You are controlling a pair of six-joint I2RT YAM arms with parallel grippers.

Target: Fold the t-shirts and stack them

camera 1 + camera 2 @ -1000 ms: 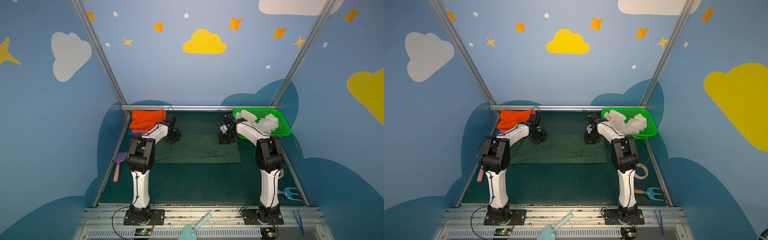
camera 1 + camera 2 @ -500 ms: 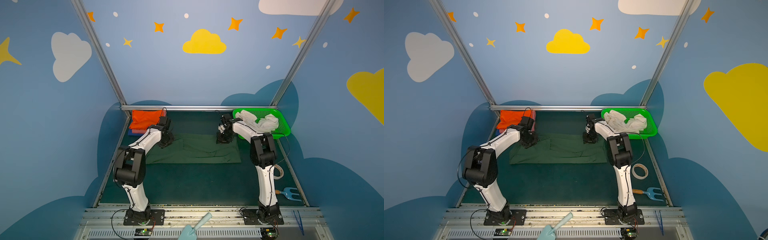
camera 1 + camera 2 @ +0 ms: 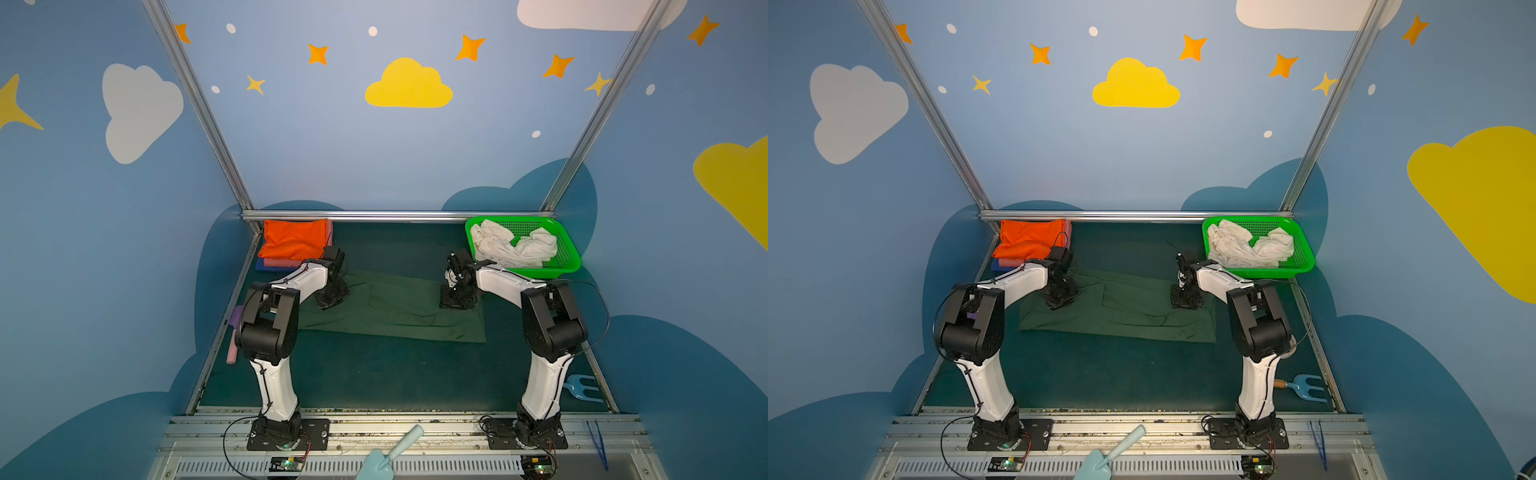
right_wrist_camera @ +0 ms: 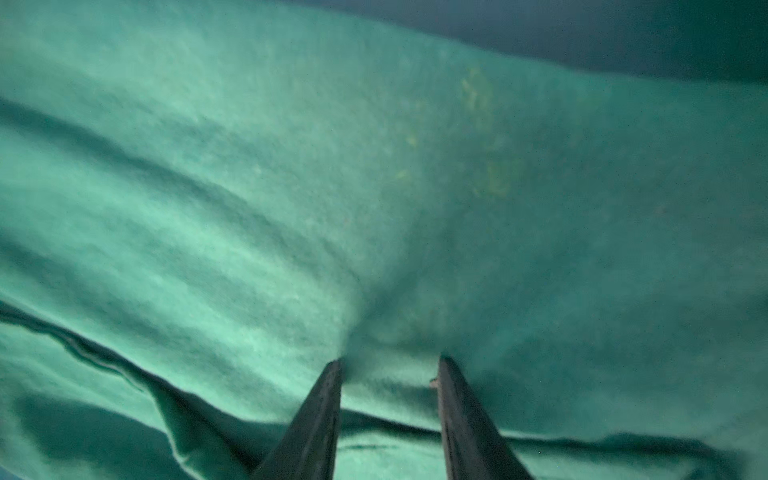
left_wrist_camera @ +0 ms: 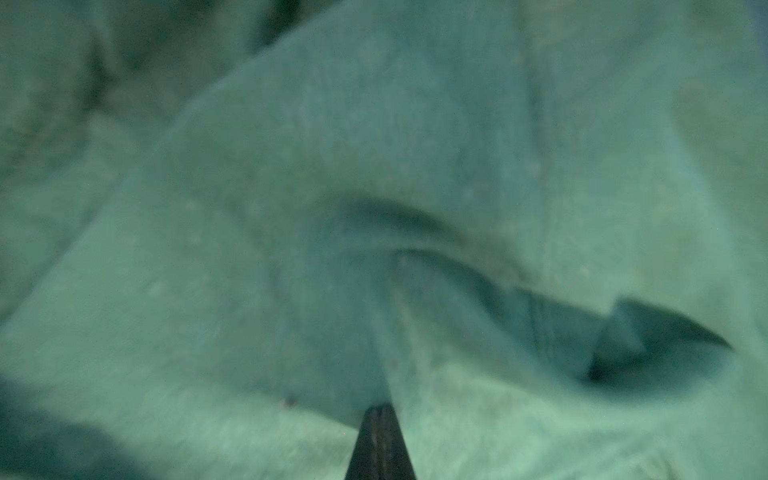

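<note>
Near rail, ahead of the bench: teal trowel (image 3: 390,453) and blue tweezers (image 3: 596,442). Not task items. By the near right edge of the bench: blue hand fork (image 3: 582,387). At the left edge: pink-handled tool (image 3: 232,340), partly hidden behind the arm.

Middle of the bench: dark green t-shirt (image 3: 395,316), spread wide and mostly flat, creased, with a doubled band along its far side. Judged the garment in hand, fold not yet finished.

On the shirt's left part: left gripper (image 3: 331,300), pressed together and pinching a ridge of the green cloth, with wrinkles running into the tips in the left wrist view. On the shirt's right part, toward its far side: right gripper (image 3: 457,300), spread, tips down at the cloth near a hem line, nothing clamped as far as visible.

Far left corner: stack with bright orange t-shirt (image 3: 295,245) on top, pink t-shirt (image 3: 280,262) beneath, blue t-shirt (image 3: 265,268) lowest. Far right corner: green mesh basket (image 3: 536,272) holding the crumpled white t-shirt (image 3: 515,247).

Handling, as judged: light, soft, limp, not fragile. Likely to sag and drag between two holds. Best taken at the far-side corners or hem, pinching through all layers. Risk of lifting one layer only.
</note>
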